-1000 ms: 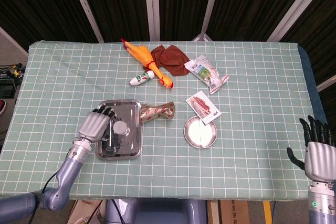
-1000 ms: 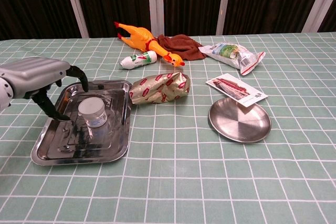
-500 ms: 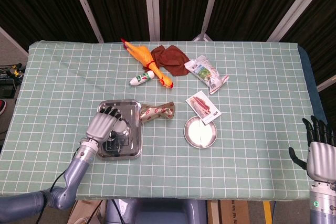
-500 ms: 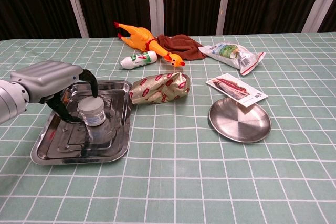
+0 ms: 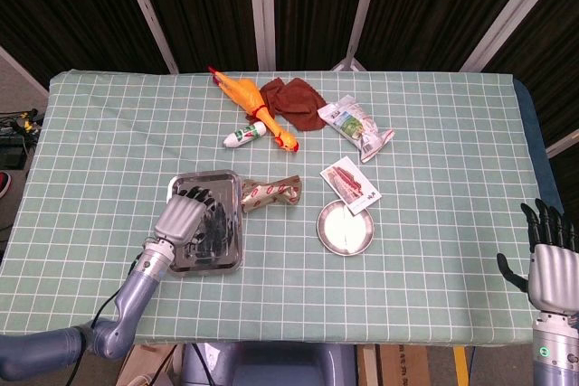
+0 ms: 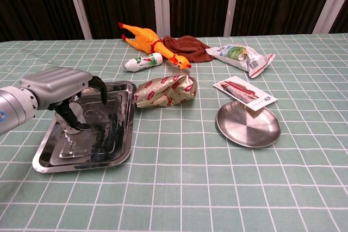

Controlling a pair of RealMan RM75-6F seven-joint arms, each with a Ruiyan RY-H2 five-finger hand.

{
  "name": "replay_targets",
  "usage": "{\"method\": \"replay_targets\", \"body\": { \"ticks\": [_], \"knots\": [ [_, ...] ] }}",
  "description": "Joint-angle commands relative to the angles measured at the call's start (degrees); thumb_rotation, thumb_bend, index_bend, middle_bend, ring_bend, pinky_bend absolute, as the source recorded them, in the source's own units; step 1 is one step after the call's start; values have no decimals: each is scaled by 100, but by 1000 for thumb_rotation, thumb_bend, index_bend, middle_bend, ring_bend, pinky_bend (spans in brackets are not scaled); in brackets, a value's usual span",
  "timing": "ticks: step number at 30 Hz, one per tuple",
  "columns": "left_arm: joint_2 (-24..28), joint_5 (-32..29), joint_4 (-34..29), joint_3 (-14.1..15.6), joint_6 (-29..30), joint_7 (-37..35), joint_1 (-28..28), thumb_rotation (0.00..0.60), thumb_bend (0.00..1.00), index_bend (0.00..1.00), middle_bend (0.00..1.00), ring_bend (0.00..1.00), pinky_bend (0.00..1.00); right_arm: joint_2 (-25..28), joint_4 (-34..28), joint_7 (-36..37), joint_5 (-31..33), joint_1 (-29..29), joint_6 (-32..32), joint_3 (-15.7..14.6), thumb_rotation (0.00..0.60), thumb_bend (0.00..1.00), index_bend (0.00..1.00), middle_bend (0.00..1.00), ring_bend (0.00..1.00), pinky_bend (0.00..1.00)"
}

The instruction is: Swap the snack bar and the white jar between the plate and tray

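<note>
A counter (image 5: 434,250) covered in a pale green cloth with a white grid fills both views. Toward its near left lies a shiny rectangular metal tray (image 5: 229,189) (image 6: 124,129). The robot's left hand (image 5: 188,216) (image 6: 60,88), grey with dark fingers (image 6: 101,84), reaches down over the tray with its fingers curled inward around the white jar (image 6: 74,114). Much of the jar's pale, rounded side shows beneath the palm in the chest view — whether the fingers actually grip it cannot be told. From the head view the hand hides the jar entirely.

Right of centre sits a round metal plate (image 5: 345,228) (image 6: 248,124), bare inside. The snack bar (image 5: 350,184) (image 6: 244,93) — a flat white packet printed with a red picture — lies tilted with its near corner overlapping the plate's far rim and the rest on the cloth.

Between tray and plate is a crumpled beige wrapper with red marks (image 5: 270,193) (image 6: 165,92), just beside the tray's right edge. Farther back lie a yellow rubber chicken (image 5: 253,109) (image 6: 147,41), a brown cloth (image 5: 294,103) (image 6: 185,44), a small white tube (image 5: 245,135) (image 6: 142,62) and a silvery snack bag (image 5: 356,127) (image 6: 242,56).

The right hand (image 5: 548,261) hangs off the counter's near right corner, fingers straight and apart, holding nothing.
</note>
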Motion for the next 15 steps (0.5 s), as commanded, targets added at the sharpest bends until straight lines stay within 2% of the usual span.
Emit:
{"method": "replay_targets", "body": {
  "ticks": [1,8,15],
  "knots": [
    [45,220,9,32,77,-245,32,600,284,391,197,190,330,-1,-7,-1,6,-7,-20,10,600,303,124,73,18,0],
    [182,311,-59,98,104,-325,85,600,271,367,146,153,306,-4,-45,-27,24,-19,-65,43,600,302,124,73,18,0],
    [556,-357,-589,154,13,678,63,600,260,340,103,120,288,-15,-52,-68,78,-35,-88,93,600,302,124,73,18,0]
  ]
}}
